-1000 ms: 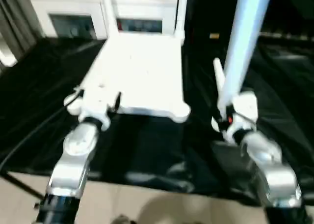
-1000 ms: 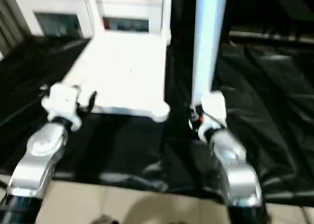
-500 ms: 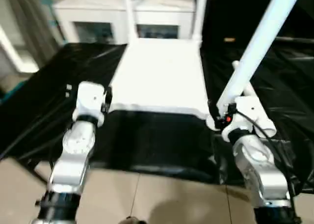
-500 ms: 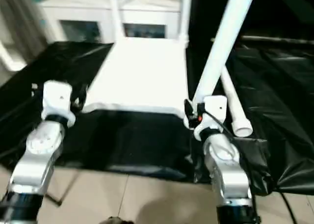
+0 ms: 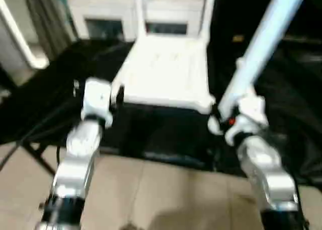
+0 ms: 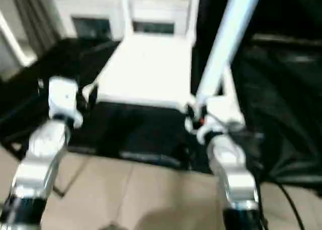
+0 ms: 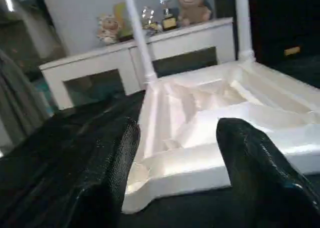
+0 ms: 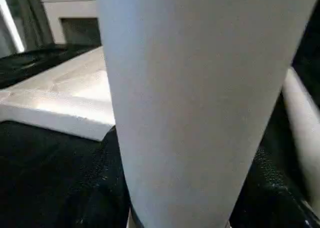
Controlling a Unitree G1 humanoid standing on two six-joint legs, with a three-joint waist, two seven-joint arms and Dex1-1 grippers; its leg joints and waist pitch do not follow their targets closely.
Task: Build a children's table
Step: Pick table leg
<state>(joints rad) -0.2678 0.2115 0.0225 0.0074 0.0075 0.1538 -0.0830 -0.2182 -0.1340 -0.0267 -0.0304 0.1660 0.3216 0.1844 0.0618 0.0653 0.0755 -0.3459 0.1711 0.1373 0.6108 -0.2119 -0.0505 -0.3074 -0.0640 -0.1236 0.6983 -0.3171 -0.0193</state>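
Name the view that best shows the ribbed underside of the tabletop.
The left wrist view: the tabletop lies upside down, its ribs plain beyond the open left gripper. The eye views show a blurred white slab; the right wrist view shows a corner beside the leg.

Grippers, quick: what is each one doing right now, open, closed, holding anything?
Left gripper: open, holding nothing, near the tabletop corner.
Right gripper: closed on a white table leg.

1. A black sheet [image 5: 40,106] covers the work surface, wrinkled and glossy.
2. A white tabletop [image 5: 168,74] lies on the sheet, ribbed underside up.
3. Two legs [image 7: 136,36] stand upright in its far corner sockets.
4. One loose leg [image 8: 304,120] lies on the sheet, just beside the tabletop.
5. Beige floor tiles [image 5: 166,195] show below the sheet's near edge.
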